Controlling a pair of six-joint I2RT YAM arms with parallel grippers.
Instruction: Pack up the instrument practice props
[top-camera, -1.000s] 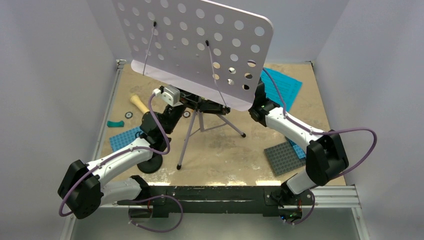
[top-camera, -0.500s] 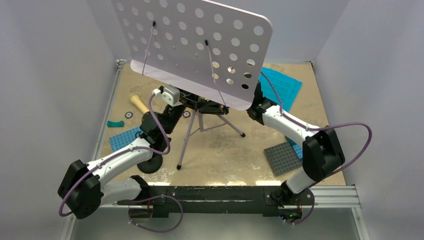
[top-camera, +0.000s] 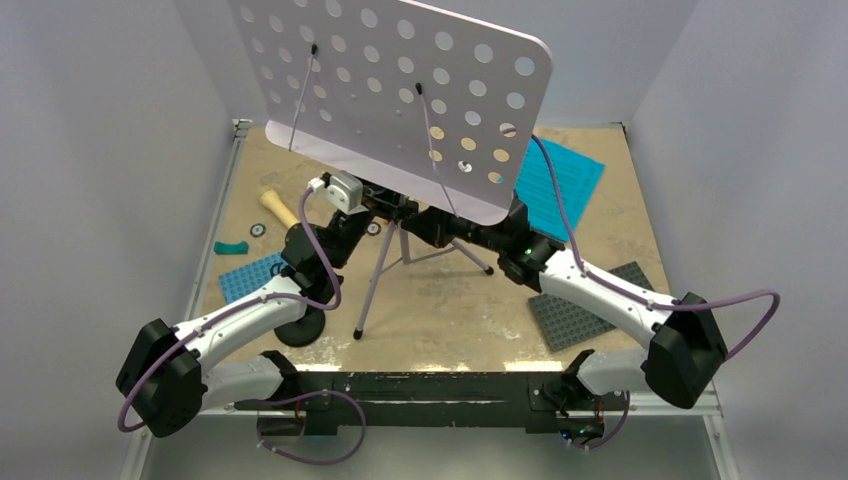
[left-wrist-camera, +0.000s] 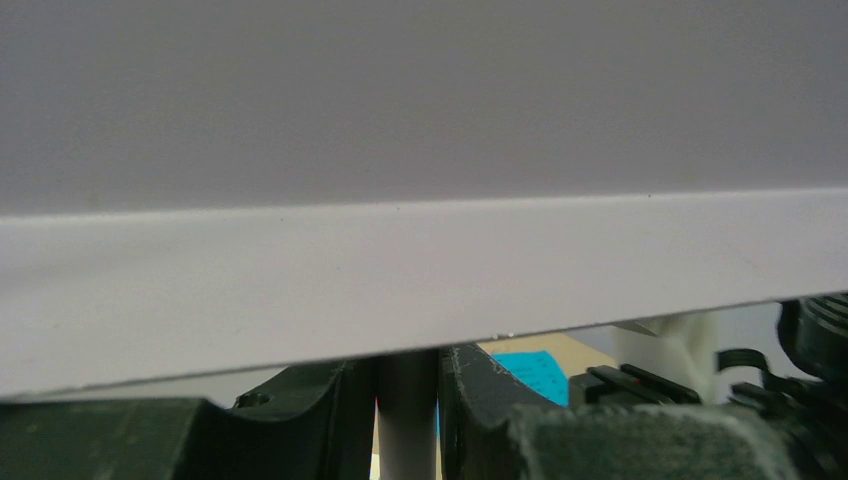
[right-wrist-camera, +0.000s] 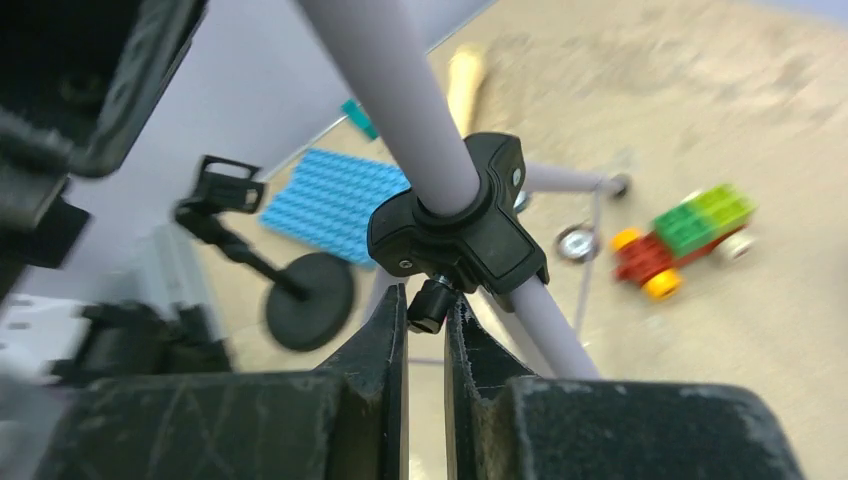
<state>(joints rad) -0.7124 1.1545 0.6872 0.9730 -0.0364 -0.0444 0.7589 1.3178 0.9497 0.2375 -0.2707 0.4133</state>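
Gripping the music stand (top-camera: 400, 90) pole tight with the left gripper (left-wrist-camera: 407, 420), just under the plate, near the middle of the table (top-camera: 450, 310). Pinching the small black knob (right-wrist-camera: 430, 305) on the leg collar with the right gripper (right-wrist-camera: 427, 325), almost closed. Might slip off that tiny knob, or tip the tall stand by twisting too hard

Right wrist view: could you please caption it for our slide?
Right gripper pinching the small black knob of the black plastic tripod collar on the silver stand pole.
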